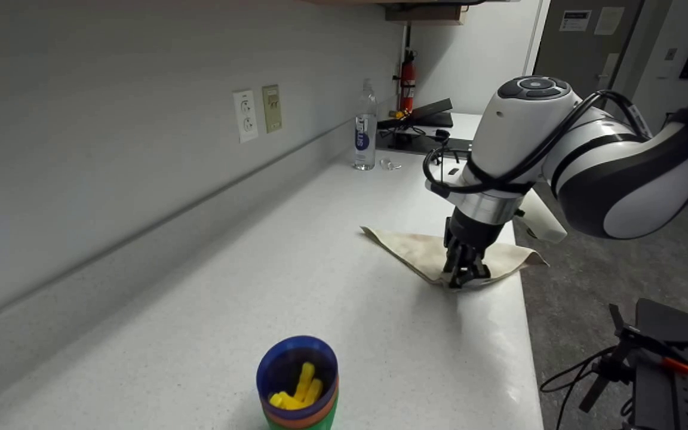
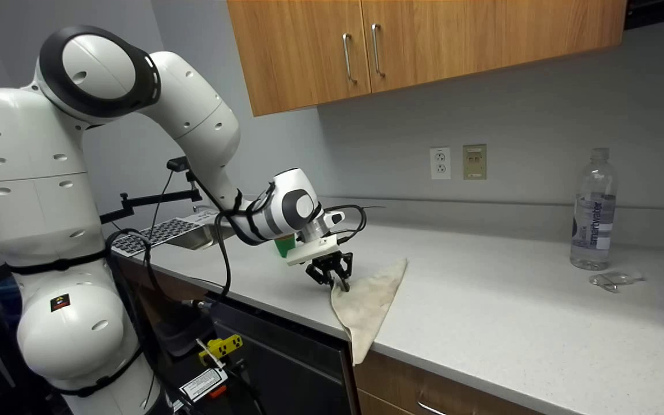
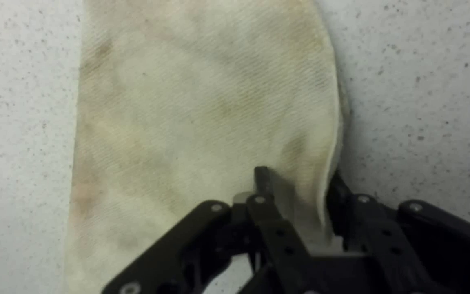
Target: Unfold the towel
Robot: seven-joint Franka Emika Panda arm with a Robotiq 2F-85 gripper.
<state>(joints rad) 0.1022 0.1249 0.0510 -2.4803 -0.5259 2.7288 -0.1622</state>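
The towel (image 2: 369,302) lies on the white counter (image 2: 482,311), roughly triangular in both exterior views, w/ one corner hanging past the counter's edge, at abt 6 o'clock of the cloth in an exterior view. In the wrist view it's cream w/ brownish stains, a second layer peeking out on the 3 o'clock side. The gripper (image 3: 299,185) points down at the towel's margin w/ its fingers (image 3: 262,181) spread apart: one stands on the 9 o'clock side over the cloth, the other on the 3 o'clock side just past the margin (its tip partly hidden by the fabric), and that margin runs btwn them toward 12. At least one touches it. The arm (image 1: 502,131) joins the gripper from 2 o'clock in an exterior view. From the gripper there, a stack of cups (image 1: 299,421) w/ yellow pieces (image 1: 304,382) inside stands at 8 o'clock, and a water bottle (image 1: 365,140) stands upright at 11. Just by the bottle, at 5 o'clock, lies a small clear item (image 1: 389,164), too indistinct to name.
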